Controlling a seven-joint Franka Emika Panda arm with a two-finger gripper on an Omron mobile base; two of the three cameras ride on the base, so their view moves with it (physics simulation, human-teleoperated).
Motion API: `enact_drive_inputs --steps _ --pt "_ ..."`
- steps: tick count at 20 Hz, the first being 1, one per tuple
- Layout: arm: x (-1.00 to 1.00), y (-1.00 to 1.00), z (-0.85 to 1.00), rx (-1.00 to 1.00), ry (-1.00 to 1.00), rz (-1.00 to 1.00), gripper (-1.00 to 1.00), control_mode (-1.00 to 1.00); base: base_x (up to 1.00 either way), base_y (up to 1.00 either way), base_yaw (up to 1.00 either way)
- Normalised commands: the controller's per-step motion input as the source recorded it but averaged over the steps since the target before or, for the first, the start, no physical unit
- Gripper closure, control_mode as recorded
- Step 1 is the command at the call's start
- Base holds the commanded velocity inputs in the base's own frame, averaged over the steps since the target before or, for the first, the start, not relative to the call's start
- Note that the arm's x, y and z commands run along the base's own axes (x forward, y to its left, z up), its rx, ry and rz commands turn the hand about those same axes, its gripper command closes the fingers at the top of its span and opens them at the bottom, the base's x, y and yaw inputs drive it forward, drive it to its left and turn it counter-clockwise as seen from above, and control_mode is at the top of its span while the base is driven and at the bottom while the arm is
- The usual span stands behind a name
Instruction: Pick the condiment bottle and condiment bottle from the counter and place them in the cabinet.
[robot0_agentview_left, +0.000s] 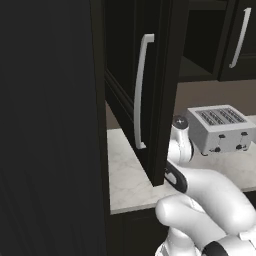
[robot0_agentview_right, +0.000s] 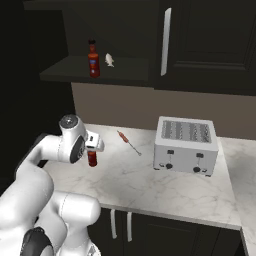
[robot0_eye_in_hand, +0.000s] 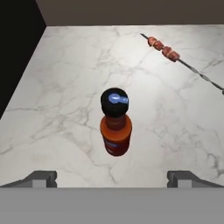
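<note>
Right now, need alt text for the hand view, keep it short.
A red condiment bottle with a black cap stands upright on the white marble counter, centred ahead of the open gripper, whose fingers sit apart and clear of it. A skewer with red pieces lies at upper right.

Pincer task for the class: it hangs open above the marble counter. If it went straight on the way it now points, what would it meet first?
Most likely the red condiment bottle, standing upright between the open pincer fingertips' line; its black cap comes first, then the counter. Exact depth is unclear.
</note>
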Motion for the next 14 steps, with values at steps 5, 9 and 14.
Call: enact_drive_inputs --steps 5,9,14 --pt "0.26 0.04 -0.18 0.0 0.01 0.0 -1.0 -1.0 0.0 0.0 0.0" --pt "0.27 0.01 -0.16 0.0 0.0 0.0 -1.0 -1.0 0.0 0.0 0.0" --pt "0.26 0.0 -0.17 0.0 0.0 0.0 -1.0 -1.0 0.0 0.0 0.0"
